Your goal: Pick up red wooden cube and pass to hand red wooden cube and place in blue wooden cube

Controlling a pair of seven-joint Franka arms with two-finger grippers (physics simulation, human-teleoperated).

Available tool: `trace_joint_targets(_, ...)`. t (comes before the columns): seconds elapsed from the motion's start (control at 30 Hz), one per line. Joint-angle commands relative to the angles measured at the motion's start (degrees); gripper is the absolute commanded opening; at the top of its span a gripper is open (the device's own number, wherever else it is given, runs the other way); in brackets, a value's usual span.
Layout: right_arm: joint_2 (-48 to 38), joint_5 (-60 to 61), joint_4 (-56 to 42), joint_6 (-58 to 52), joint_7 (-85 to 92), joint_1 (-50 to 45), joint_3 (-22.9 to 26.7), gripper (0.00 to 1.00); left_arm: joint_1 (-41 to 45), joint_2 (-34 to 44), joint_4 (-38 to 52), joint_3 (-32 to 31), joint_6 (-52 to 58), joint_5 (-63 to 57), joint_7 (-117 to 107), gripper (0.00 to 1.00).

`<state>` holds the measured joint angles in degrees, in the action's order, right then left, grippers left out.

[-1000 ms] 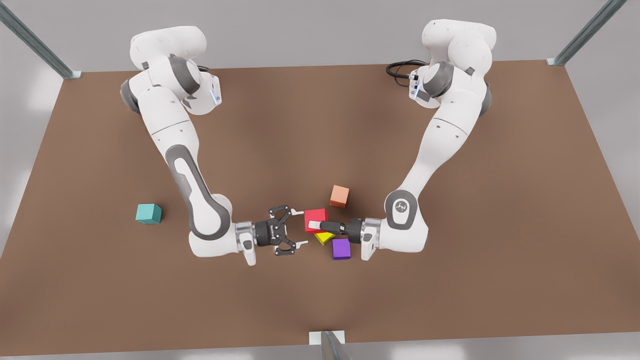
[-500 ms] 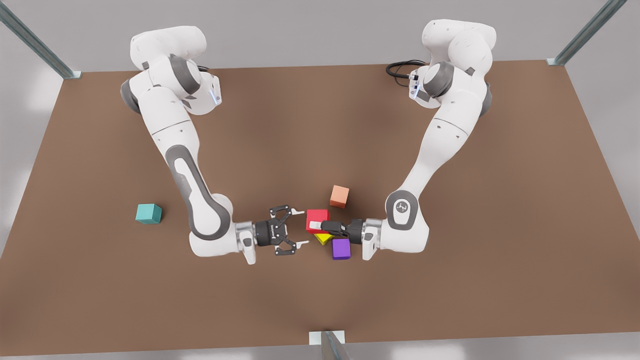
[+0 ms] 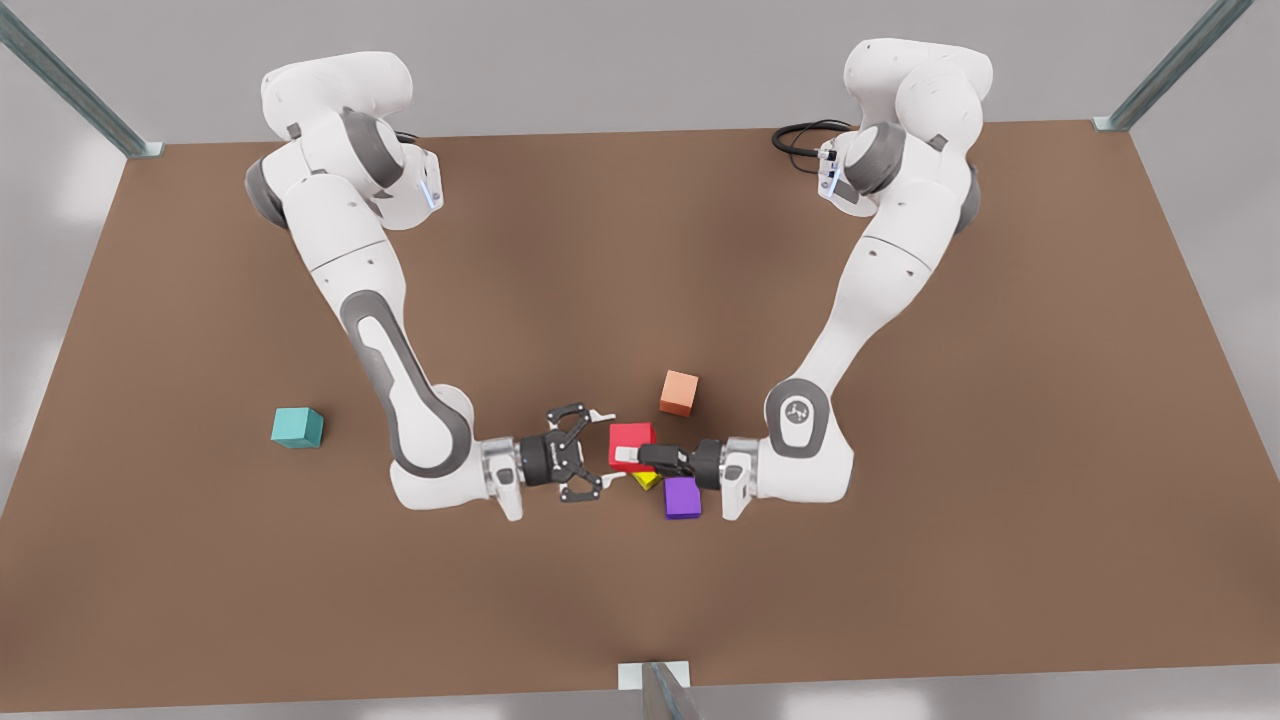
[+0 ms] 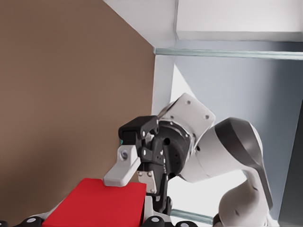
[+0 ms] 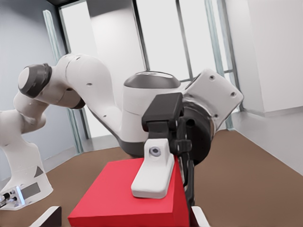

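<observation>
Red wooden cube (image 3: 632,435) hangs between the two arms near the middle of the brown table (image 3: 900,560), apparently lifted clear of it, above a yellow block (image 3: 647,481) and near a purple cube (image 3: 683,497) and a pale orange cube (image 3: 679,392).

The left gripper (image 3: 628,456), on the arm at the front view's right, is clamped on the cube; in the right wrist view one of its white fingers (image 5: 152,172) lies flat along a face.

The right gripper (image 3: 602,447), on the arm at the front view's left, has its fingers spread wide, tips level with the cube's near edge and apparently not gripping it.

The step in hand looks like the handover.

The cube reads as light, rigid and flat-sided, so it should neither crush nor sag; smooth faces could slip under a weak pinch, and a hold near a corner would likely twist it.

The receiving gripper would do best to close on the two free faces, across the pair already taken and well onto the flats, before the left lets go.

The blue wooden cube (image 3: 297,427) rests well apart toward the front view's left, on the receiving arm's side.
</observation>
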<state>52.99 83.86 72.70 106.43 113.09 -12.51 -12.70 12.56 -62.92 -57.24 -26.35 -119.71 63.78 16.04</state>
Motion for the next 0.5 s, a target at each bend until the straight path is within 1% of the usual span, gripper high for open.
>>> trace_joint_targets(0.0,0.79,0.69,-0.11,0.44,3.10,-0.41,0.04,1.00,0.88,0.08,0.02,-0.10,-2.72,1.26,2.33,0.60)
trace_joint_targets(0.17,1.59,1.66,-0.37,1.41,3.10,-1.64,0.04,1.00,1.06,0.08,0.02,-0.10,-2.99,1.34,2.33,0.60)
trace_joint_targets(0.2,1.59,1.48,-0.54,1.41,2.57,-1.64,0.04,0.87,1.06,0.08,0.02,-0.10,-2.99,1.34,2.33,0.60)
trace_joint_targets(0.23,1.50,1.30,-0.63,1.32,2.66,-1.64,0.04,0.65,1.06,0.08,0.02,-0.10,-3.08,1.34,2.33,0.60)
trace_joint_targets(0.27,1.50,1.13,-0.63,1.23,2.57,-1.55,0.04,0.55,1.06,0.08,0.02,-0.10,-2.99,1.34,2.33,0.60)
trace_joint_targets(0.33,1.59,1.22,-0.63,1.23,2.57,-1.55,0.04,0.55,1.06,0.08,0.02,-0.10,-2.99,1.34,2.33,0.60)
trace_joint_targets(0.37,1.59,1.22,-0.72,1.23,2.57,-1.55,0.04,0.55,1.06,0.25,-0.07,-0.10,-2.99,1.17,2.33,1.00)
trace_joint_targets(0.43,1.50,1.22,-0.72,0.97,2.48,-1.55,0.04,0.55,0.01,1.30,-0.25,-0.01,-2.29,-1.20,0.14,1.00)
trace_joint_targets(0.47,1.50,1.22,-0.72,0.79,2.57,-1.46,0.04,0.55,-0.87,2.88,-0.25,-0.01,-2.02,-6.90,-6.01,1.00)
